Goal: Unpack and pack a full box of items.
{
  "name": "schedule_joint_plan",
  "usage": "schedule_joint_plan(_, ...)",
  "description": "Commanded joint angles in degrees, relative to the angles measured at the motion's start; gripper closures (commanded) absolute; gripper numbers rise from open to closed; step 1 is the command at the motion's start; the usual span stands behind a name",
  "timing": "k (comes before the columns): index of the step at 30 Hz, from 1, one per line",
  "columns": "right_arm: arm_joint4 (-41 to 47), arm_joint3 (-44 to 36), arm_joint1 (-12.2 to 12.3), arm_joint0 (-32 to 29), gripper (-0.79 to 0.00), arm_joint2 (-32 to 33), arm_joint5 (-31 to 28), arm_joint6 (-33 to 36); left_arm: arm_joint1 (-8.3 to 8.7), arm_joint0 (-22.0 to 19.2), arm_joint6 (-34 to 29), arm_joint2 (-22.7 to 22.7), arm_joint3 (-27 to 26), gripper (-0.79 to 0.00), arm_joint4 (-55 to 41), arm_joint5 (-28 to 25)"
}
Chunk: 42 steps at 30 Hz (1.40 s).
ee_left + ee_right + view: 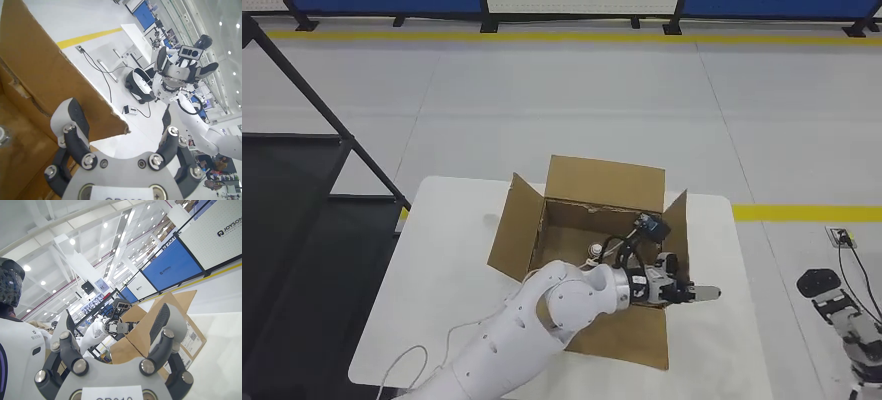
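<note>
Unpacking, seemingly: hovering left gripper (120, 111), spread and empty, at side wall of open box (604, 182) on table (452, 260); holding right gripper (117, 313) spread, well apart. Next: moving left gripper farther right over the side wall, still open and empty.

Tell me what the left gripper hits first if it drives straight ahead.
Likely the torn corner of the brown cardboard box flap, seen between the left gripper's open jaws, though depth is unclear. Beyond it, floor and equipment.
</note>
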Motion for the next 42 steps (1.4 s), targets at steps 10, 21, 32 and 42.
schedule_joint_plan(10, 2.7, 1.7, -1.7, -2.7, -0.785, 3.9, 0.0, 0.8, -7.24, -7.7, -1.0, 8.7, 15.4, -0.785, -4.9, -1.2)
schedule_joint_plan(21, 3.5, 2.7, -2.9, -2.2, -0.785, 5.2, 0.0, 0.8, -13.88, -12.0, -3.4, 12.9, 28.2, -0.785, -7.2, 0.0)
schedule_joint_plan(32, 5.5, 4.4, -4.0, -1.4, -0.785, 5.9, 0.0, -0.2, -17.16, -13.7, -3.7, 12.3, 33.1, -0.785, -7.4, -3.2)
schedule_joint_plan(42, 4.0, 2.6, -4.1, -1.2, -0.785, 5.6, 0.6, -1.2, -11.82, -9.8, -3.7, 3.6, 19.1, -0.785, -0.9, -7.1)
